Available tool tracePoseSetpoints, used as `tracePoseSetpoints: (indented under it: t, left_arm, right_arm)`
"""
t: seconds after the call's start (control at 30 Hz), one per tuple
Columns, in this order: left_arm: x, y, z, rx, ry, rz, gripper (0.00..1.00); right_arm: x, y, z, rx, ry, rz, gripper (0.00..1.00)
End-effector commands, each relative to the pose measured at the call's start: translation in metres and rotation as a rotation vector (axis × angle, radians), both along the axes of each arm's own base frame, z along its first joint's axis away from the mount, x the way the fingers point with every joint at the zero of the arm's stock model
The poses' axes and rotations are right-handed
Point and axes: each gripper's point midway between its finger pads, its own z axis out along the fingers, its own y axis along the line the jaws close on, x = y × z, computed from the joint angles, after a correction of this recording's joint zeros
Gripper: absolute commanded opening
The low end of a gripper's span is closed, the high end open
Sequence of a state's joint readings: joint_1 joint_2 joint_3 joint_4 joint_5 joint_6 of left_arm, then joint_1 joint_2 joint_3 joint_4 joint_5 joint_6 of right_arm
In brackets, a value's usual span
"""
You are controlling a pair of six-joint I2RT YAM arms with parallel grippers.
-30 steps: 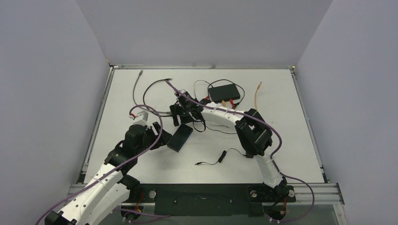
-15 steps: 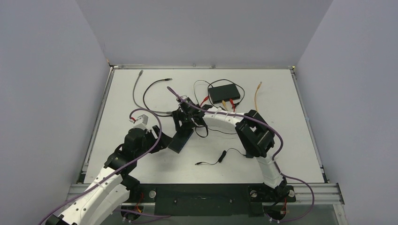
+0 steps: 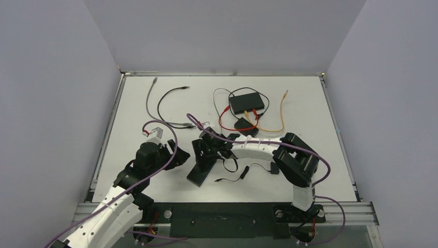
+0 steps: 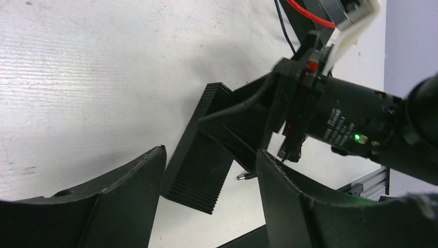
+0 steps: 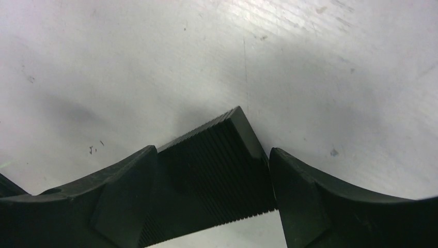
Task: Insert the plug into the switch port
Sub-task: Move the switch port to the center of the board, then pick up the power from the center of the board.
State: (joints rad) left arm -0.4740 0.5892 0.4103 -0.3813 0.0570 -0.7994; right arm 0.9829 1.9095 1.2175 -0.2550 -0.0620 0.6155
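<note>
Short black plug cable (image 3: 245, 172) lies loose on the table (image 3: 325, 150), near the front edge. Just left of it sits a ribbed black box (image 3: 197, 173). My right gripper (image 5: 213, 155) pinches that box, a finger against each side. My left gripper (image 4: 210, 154) hangs just beyond the box, jaws spread and empty.

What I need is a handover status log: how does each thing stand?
right gripper, shut on ribbed black box
ribbed black box, held between the right fingers
left gripper, open, empty
flat black box, red and orange cables plugged in
grey cable, lying loose
</note>
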Motion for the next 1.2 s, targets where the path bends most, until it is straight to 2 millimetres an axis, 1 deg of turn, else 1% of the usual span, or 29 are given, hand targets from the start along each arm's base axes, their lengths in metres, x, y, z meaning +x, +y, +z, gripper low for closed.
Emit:
tracePoseSetpoints:
  t: [0.0, 0.03, 0.07, 0.1, 0.13, 0.17, 0.2, 0.23, 0.27, 0.3, 0.33, 0.37, 0.4, 0.43, 0.5, 0.6, 0.63, 0.7, 0.77, 0.83, 0.87, 0.9, 0.93, 0.97, 1.0, 1.03, 1.1, 1.17]
  left_arm:
    - [0.006, 0.0, 0.019, -0.007, -0.058, -0.003, 0.62]
    - [0.006, 0.0, 0.019, -0.007, -0.06, -0.005, 0.62]
    - [0.006, -0.002, 0.02, -0.012, -0.06, -0.013, 0.62]
    - [0.006, -0.003, 0.02, -0.013, -0.061, -0.022, 0.62]
    - [0.005, -0.007, 0.02, -0.02, -0.06, -0.042, 0.62]
    - [0.005, -0.009, 0.02, -0.019, -0.062, -0.058, 0.62]
    - [0.004, -0.012, 0.02, -0.025, -0.059, -0.08, 0.62]
    - [0.004, -0.014, 0.017, -0.017, -0.052, -0.094, 0.63]
    - [0.003, -0.015, 0.017, -0.014, -0.051, -0.109, 0.64]
    - [0.003, -0.016, 0.015, -0.008, -0.042, -0.116, 0.64]
    - [0.004, -0.017, 0.014, -0.004, -0.041, -0.122, 0.64]
    - [0.004, -0.017, 0.013, -0.001, -0.038, -0.123, 0.65]
    - [0.005, -0.016, 0.013, 0.003, -0.038, -0.12, 0.65]
    - [0.007, -0.016, 0.012, 0.007, -0.039, -0.112, 0.65]
    - [0.009, -0.014, 0.012, 0.01, -0.043, -0.102, 0.65]
    - [0.011, -0.014, 0.009, 0.011, -0.045, -0.095, 0.65]
    - [0.012, -0.015, 0.009, 0.009, -0.047, -0.095, 0.65]
    - [0.012, -0.016, 0.007, 0.006, -0.044, -0.096, 0.65]
    - [0.013, -0.017, 0.006, 0.006, -0.045, -0.102, 0.65]
    - [0.013, -0.018, 0.004, 0.005, -0.045, -0.107, 0.65]
    - [0.014, -0.018, 0.005, 0.003, -0.05, -0.108, 0.65]
    - [0.013, -0.018, 0.003, 0.003, -0.047, -0.112, 0.65]
    - [0.013, -0.019, 0.003, 0.001, -0.05, -0.115, 0.65]
    - [0.012, -0.019, 0.001, 0.001, -0.047, -0.118, 0.65]
    - [0.011, -0.019, -0.001, 0.0, -0.049, -0.123, 0.65]
    - [0.011, -0.02, -0.001, 0.001, -0.05, -0.128, 0.65]
    - [0.01, -0.02, -0.003, 0.0, -0.049, -0.131, 0.65]
    - [0.01, -0.021, -0.005, -0.005, -0.052, -0.136, 0.65]
  right_arm:
    - [0.007, -0.007, 0.051, 0.087, -0.126, -0.092, 0.76]
    - [0.009, -0.012, 0.057, 0.084, -0.15, -0.093, 0.76]
    - [0.009, -0.019, 0.069, 0.089, -0.191, -0.1, 0.76]
    - [0.008, -0.025, 0.076, 0.075, -0.224, -0.08, 0.76]
    - [0.007, -0.033, 0.089, 0.063, -0.281, -0.064, 0.77]
    - [0.008, -0.042, 0.095, 0.037, -0.321, -0.072, 0.79]
    - [0.002, -0.049, 0.106, 0.032, -0.364, -0.043, 0.8]
    - [-0.002, -0.061, 0.115, 0.023, -0.401, -0.047, 0.82]
    - [-0.007, -0.065, 0.119, 0.011, -0.432, -0.016, 0.83]
    - [-0.012, -0.074, 0.128, 0.02, -0.462, -0.008, 0.85]
    - [-0.014, -0.08, 0.132, 0.009, -0.494, 0.024, 0.87]
    - [-0.021, -0.087, 0.139, 0.029, -0.519, 0.045, 0.91]
    - [-0.024, -0.091, 0.143, 0.027, -0.554, 0.081, 0.92]
    - [-0.03, -0.099, 0.149, 0.048, -0.578, 0.095, 0.93]
    - [-0.034, -0.109, 0.156, 0.059, -0.622, 0.12, 0.93]
    - [-0.038, -0.119, 0.157, 0.032, -0.652, 0.17, 0.95]
    - [-0.039, -0.122, 0.154, 0.011, -0.659, 0.197, 0.97]
    - [-0.042, -0.121, 0.145, -0.026, -0.649, 0.263, 0.96]
    - [-0.046, -0.117, 0.137, -0.052, -0.621, 0.322, 0.94]
    - [-0.049, -0.115, 0.129, -0.087, -0.594, 0.37, 0.89]
    - [-0.051, -0.111, 0.126, -0.104, -0.588, 0.396, 0.86]
    - [-0.053, -0.111, 0.122, -0.135, -0.593, 0.433, 0.85]
    - [-0.059, -0.107, 0.12, -0.158, -0.609, 0.477, 0.84]
    - [-0.061, -0.105, 0.12, -0.185, -0.644, 0.531, 0.84]
    - [-0.07, -0.101, 0.116, -0.195, -0.662, 0.586, 0.83]
    - [-0.075, -0.098, 0.115, -0.203, -0.68, 0.645, 0.84]
    - [-0.085, -0.095, 0.111, -0.203, -0.672, 0.731, 0.84]
    - [-0.09, -0.093, 0.109, -0.208, -0.667, 0.796, 0.83]
